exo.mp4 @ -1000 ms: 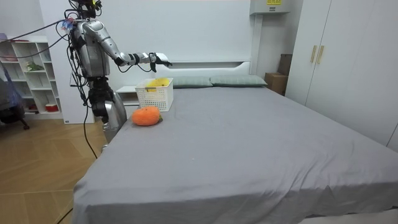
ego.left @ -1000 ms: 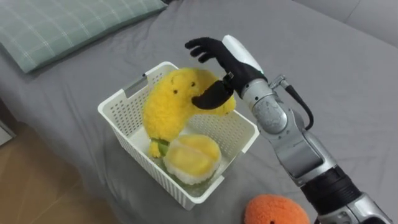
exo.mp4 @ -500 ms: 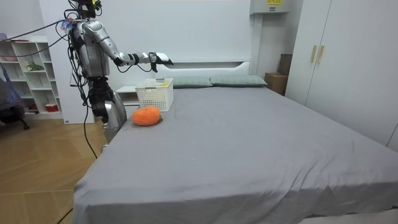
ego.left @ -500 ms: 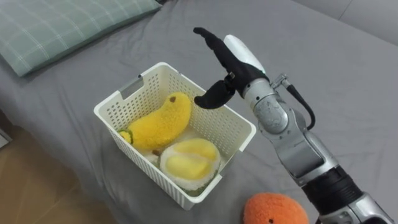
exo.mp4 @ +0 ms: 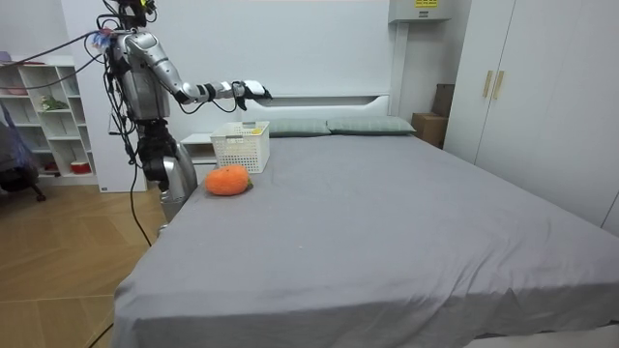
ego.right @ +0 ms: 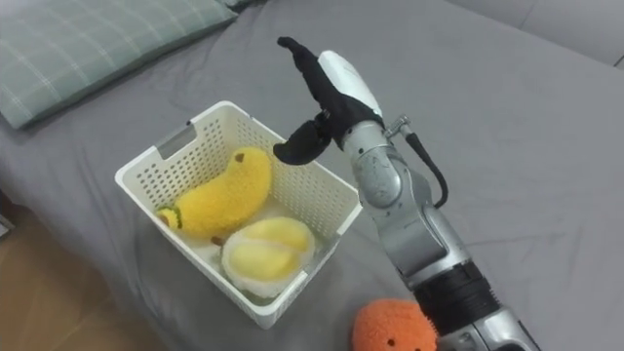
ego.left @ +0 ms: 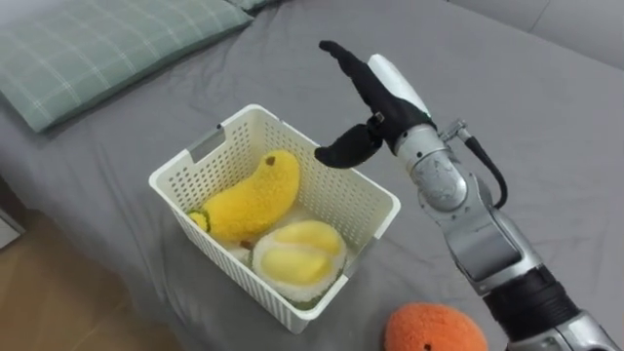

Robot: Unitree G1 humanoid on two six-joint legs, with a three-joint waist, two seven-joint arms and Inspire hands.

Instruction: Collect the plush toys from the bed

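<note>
Right hand (ego.left: pixel 378 96): fingers spread, empty | basket (ego.left: pixel 185 162) (two yellow toys (ego.left: pixel 249 195) inside) under thumb | orange toy (ego.left: pixel 434 330) back past wrist: lift clear, grasp from above.

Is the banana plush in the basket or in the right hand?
In the basket: the banana plush lies inside it; the right hand hovers above, open and empty.

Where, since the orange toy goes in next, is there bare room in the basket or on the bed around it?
Inside the basket a bare strip shows along its far-right wall, nearest the open right hand; the banana toy and round yellow toy crowd the rest. Bare sheet lies between basket and pillow, and beyond the hand.
</note>
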